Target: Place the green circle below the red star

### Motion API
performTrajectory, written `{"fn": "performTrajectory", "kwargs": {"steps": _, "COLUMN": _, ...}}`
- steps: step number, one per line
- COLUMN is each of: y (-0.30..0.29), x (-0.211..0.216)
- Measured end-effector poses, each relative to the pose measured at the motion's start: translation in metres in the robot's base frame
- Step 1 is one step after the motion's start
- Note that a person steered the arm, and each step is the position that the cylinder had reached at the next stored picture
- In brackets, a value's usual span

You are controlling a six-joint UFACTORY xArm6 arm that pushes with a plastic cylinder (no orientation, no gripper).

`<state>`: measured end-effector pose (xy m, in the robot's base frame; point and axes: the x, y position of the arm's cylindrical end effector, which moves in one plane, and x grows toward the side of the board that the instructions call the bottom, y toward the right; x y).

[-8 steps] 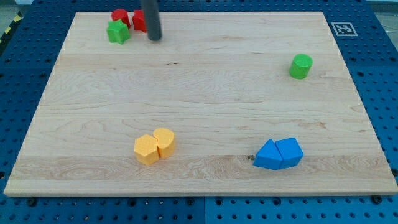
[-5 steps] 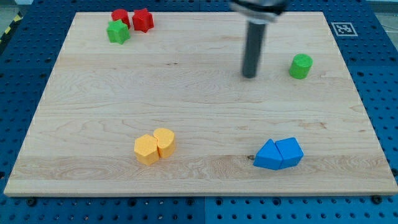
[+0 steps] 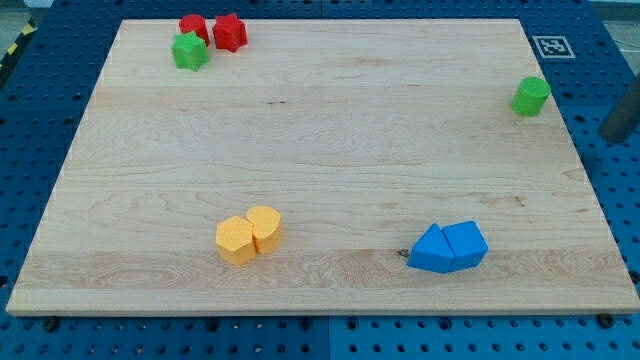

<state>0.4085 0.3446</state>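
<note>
Green circle at ten o'clock from my tip, well apart from red star; no hand fitted, only bare rod.

Lab bench: wooden board on blue perforated table, fiducial tag.

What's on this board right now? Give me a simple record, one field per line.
Surface: wooden board on a blue pegboard table
Green circle: green round block near the board's right edge
Red star: red star block at the top left
Neighbours of star: red block and green star block, clustered together
Yellow pair: two yellow blocks touching, lower left
Blue pair: two blue blocks touching, lower right
Rod: my tip is off the board, right of the green round block
Task state: circle not yet below the star
</note>
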Motion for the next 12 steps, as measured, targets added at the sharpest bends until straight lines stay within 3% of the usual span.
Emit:
{"fn": "performTrajectory", "kwargs": {"steps": 1, "y": -0.023, "x": -0.031}}
{"fn": "performTrajectory", "kwargs": {"steps": 3, "y": -0.159, "x": -0.05}}
{"fn": "performTrajectory", "kwargs": {"steps": 4, "y": -0.174, "x": -0.054}}
{"fn": "performTrajectory", "kwargs": {"steps": 6, "y": -0.093, "x": -0.062}}
{"fn": "performTrajectory", "kwargs": {"steps": 7, "y": -0.117, "x": -0.092}}
{"fn": "performTrajectory", "kwargs": {"steps": 9, "y": -0.23, "x": -0.096}}
{"fn": "performTrajectory", "kwargs": {"steps": 11, "y": -0.165, "x": -0.071}}
{"fn": "performTrajectory", "kwargs": {"steps": 12, "y": -0.181, "x": -0.06}}
